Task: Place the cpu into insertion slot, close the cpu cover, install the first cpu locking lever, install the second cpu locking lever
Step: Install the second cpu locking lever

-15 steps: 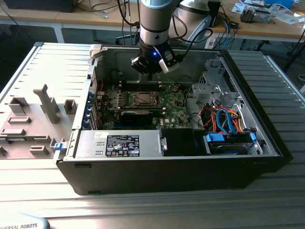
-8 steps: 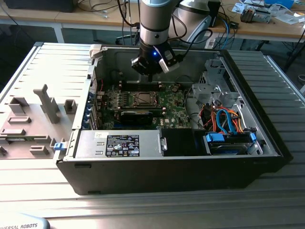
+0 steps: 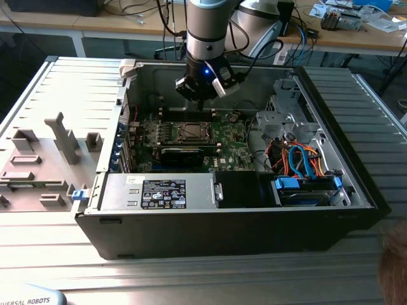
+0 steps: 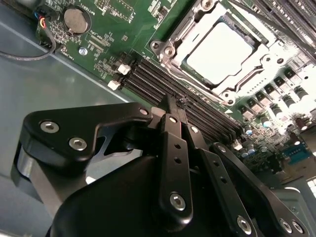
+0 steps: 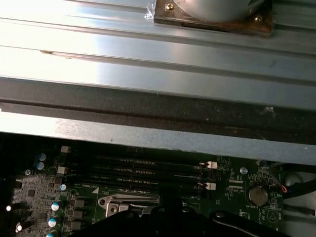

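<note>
The chip point(image 4: 218, 51) was seen seated in the socket point(image 4: 173, 47), framed by the metal cover point(image 4: 205, 27). Beside the socket, the gripper point(image 4: 177, 106) was pinched together, empty – the thin levers were judged springy, best pushed near their tips.

The cpu point(image 4: 219, 53) sits in the insertion slot point(image 4: 173, 47), memory slots point(image 4: 197, 113) just beside it.

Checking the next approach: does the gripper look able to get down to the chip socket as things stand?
Probably yes. The gripper hangs above the memory slots beside the socket, with nothing over the socket's top.
</note>
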Robot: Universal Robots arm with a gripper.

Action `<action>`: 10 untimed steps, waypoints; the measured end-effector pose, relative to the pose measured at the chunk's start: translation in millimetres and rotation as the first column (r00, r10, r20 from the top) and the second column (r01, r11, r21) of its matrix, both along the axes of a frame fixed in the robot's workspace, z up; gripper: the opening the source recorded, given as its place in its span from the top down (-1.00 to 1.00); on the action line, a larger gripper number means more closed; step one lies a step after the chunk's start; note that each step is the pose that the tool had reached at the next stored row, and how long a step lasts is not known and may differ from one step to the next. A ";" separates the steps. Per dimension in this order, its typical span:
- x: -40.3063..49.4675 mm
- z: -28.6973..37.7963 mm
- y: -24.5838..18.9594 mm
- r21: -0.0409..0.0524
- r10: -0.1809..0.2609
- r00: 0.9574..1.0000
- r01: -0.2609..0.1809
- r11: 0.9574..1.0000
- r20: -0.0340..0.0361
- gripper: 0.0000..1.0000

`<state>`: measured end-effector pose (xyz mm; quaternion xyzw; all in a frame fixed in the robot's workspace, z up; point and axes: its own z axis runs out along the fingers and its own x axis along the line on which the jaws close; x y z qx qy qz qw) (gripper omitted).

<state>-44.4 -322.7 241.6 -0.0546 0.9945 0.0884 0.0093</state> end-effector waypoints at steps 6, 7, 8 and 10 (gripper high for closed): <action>0.5 0.0 -2.1 0.000 0.000 1.000 0.000 1.000 0.000 0.79; 0.5 0.0 -2.9 0.000 0.000 1.000 0.000 1.000 0.000 0.79; 0.5 0.0 -3.9 0.000 0.000 1.000 0.000 1.000 0.000 0.79; 0.5 0.0 -4.6 0.000 0.000 1.000 0.000 1.000 0.000 0.79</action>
